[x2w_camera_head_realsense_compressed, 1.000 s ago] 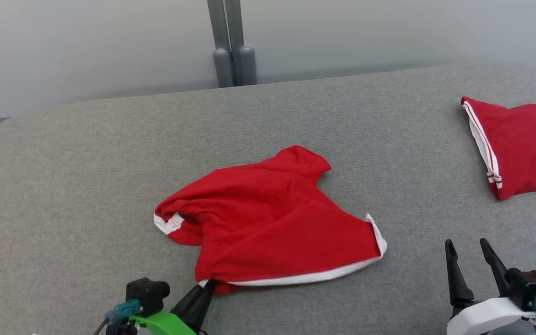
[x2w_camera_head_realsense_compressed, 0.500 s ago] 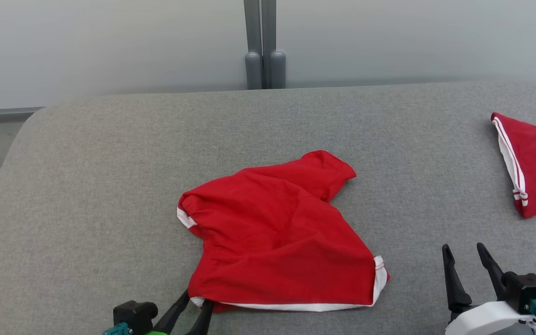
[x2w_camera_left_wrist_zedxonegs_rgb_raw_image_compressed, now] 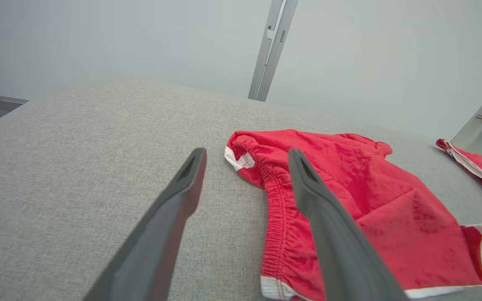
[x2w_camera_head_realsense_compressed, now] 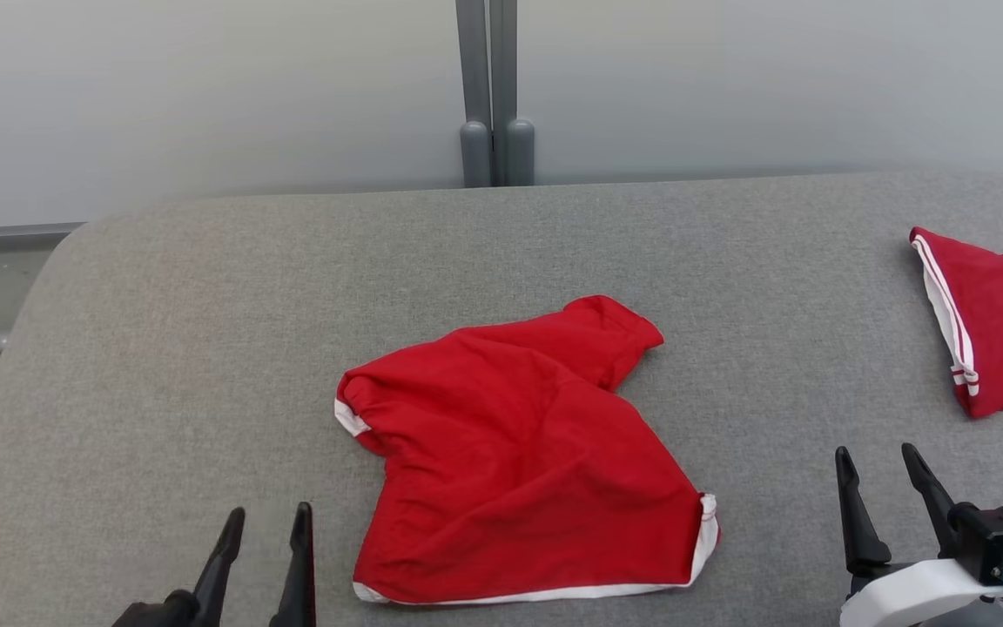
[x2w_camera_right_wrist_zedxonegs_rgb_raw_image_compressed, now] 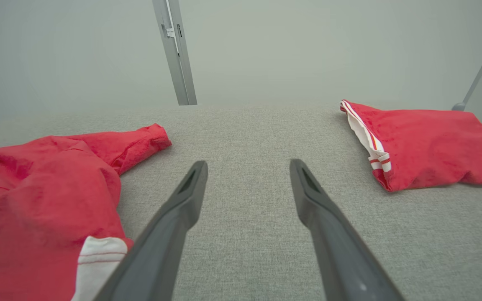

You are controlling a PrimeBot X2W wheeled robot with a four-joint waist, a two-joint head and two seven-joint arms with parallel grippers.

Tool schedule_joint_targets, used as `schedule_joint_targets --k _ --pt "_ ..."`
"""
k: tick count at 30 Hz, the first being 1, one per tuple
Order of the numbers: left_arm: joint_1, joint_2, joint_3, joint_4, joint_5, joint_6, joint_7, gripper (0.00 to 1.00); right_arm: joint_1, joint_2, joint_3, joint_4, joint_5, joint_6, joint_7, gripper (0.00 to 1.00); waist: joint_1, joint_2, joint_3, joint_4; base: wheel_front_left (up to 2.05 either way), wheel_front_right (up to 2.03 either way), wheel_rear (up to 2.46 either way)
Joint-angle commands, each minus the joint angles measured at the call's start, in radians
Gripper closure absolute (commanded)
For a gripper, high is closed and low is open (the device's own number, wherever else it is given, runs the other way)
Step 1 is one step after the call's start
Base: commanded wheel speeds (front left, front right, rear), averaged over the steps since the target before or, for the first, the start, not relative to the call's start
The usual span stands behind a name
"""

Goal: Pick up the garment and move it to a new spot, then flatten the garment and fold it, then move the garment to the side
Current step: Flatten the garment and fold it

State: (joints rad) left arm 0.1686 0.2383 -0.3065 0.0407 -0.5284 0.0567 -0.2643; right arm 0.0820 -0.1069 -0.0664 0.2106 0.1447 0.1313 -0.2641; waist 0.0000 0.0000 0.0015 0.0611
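Head view, garment: red shorts (x2w_camera_head_realsense_compressed: 510, 453) with white trim, rumpled, lying mid-counter and free of both pincers.
Head view, counter: grey fabric top (x2w_camera_head_realsense_compressed: 205, 348); a grey post (x2w_camera_head_realsense_compressed: 491, 87) stands behind it.
Head view, left pincer (x2w_camera_head_realsense_compressed: 268, 512): fingers apart, empty, at the lower left; the white-edged near-left corner of the garment lies just to its right, not touching.
Head view, right pincer (x2w_camera_head_realsense_compressed: 875, 453): fingers apart, empty, at the lower right; the garment's near-right corner is to its left across bare counter.
Head view, second item: another red garment (x2w_camera_head_realsense_compressed: 1002, 322), folded, at the far right, well apart.
Left wrist view, left pincer (x2w_camera_left_wrist_zedxonegs_rgb_raw_image_compressed: 246, 154): spread wide, holding nothing; the gathered waistband (x2w_camera_left_wrist_zedxonegs_rgb_raw_image_compressed: 276, 217) runs along beside its right finger.
Left wrist view, garment (x2w_camera_left_wrist_zedxonegs_rgb_raw_image_compressed: 391, 209): ahead and to the right.
Right wrist view, right pincer (x2w_camera_right_wrist_zedxonegs_rgb_raw_image_compressed: 248, 164): spread, with bare counter between the fingers.
Right wrist view, garment (x2w_camera_right_wrist_zedxonegs_rgb_raw_image_compressed: 36, 188): off to the left; the folded item (x2w_camera_right_wrist_zedxonegs_rgb_raw_image_compressed: 425, 146) is off to the right.
Axis: the garment runs slantwise, from a far bunched end to its near white hem.
Nearer arm: the left.
Judgement: placed but not yet flat; spreading probably needs both near corners.
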Motion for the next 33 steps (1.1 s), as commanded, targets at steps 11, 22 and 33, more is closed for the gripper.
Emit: schedule_joint_targets --k 11,22,33 --pt "0.092 -0.154 0.256 -0.044 0.239 -0.132 0.0 0.0 0.018 0.003 0.005 -0.026 -0.025 -0.001 0.0 0.0 0.0 0.0 -0.015 -0.007 0.0 0.0 0.0" --pt "0.08 -0.186 0.299 0.0 0.285 -0.186 0.0 0.0 0.024 0.002 0.014 -0.019 -0.037 -0.001 0.0 0.0 0.0 0.0 -0.022 -0.014 0.0 0.0 0.0" --pt "0.064 -0.172 0.24 0.041 0.268 -0.188 0.0 0.0 0.017 0.012 0.023 -0.022 -0.042 -0.001 0.0 0.0 0.0 0.0 -0.022 -0.019 0.0 0.0 0.0"
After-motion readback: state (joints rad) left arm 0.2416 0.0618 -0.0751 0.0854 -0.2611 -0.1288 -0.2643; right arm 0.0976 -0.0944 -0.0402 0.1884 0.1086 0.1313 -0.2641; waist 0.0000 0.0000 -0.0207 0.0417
